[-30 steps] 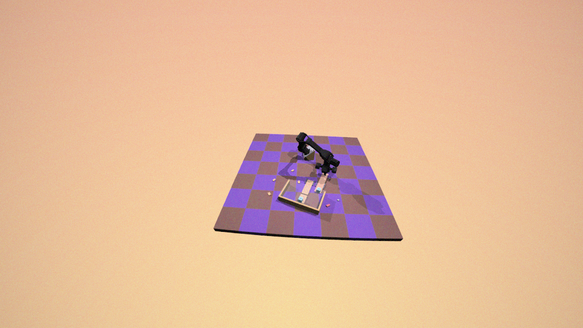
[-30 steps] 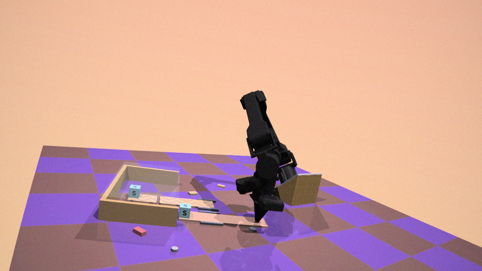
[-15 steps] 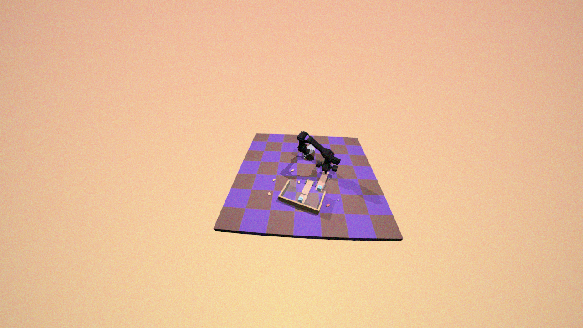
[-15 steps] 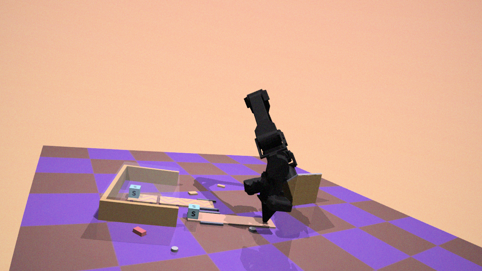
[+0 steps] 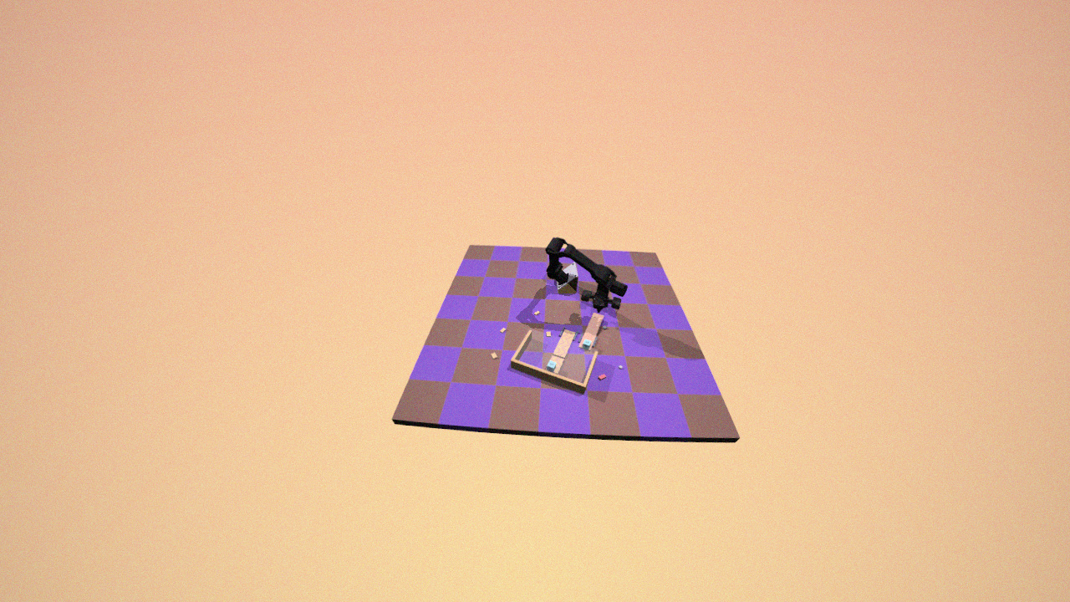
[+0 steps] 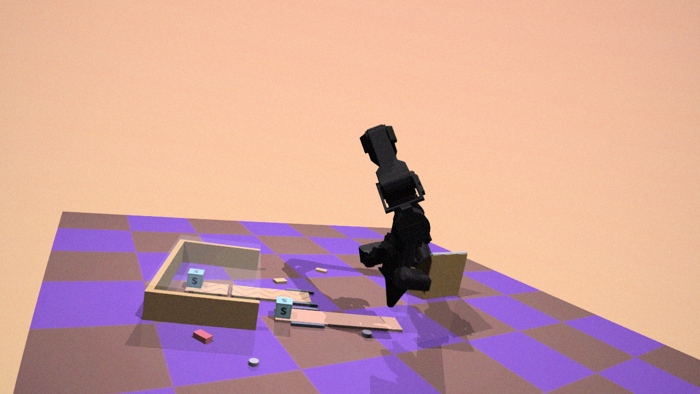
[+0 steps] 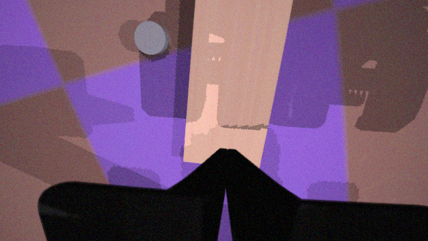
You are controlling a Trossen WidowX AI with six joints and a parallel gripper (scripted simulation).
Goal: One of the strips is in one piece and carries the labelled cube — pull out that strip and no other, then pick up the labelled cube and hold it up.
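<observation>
I've got the checkered tabletop under everything. On it, a wooden tray, open toward the arm, under a see-through cover.

Plain strip: one piece as far as I can see, flat, outside the tray, labelled cube riding its tray-side end. Reads as the right one, pull looks done. Zigzag strip has a visible break, its near piece reaching out of the tray; leave it. Strips look thin, stiff, light, probably slick enough to slide under a fingertip.

End effector: fully closed, nothing held, tips above the plain strip's free end, looks off the surface.

Labelled cube, pale blue, "S" on top and side, sits upright just outside the tray mouth. Likely rigid and light, not fragile. I'd open, come straight down, take two opposite side faces around mid-height, square on. Smooth faces could slip on a corner grip; a nudge could skid it off the strip. Other blue cube inside the tray also shows "S": don't mix them up.
</observation>
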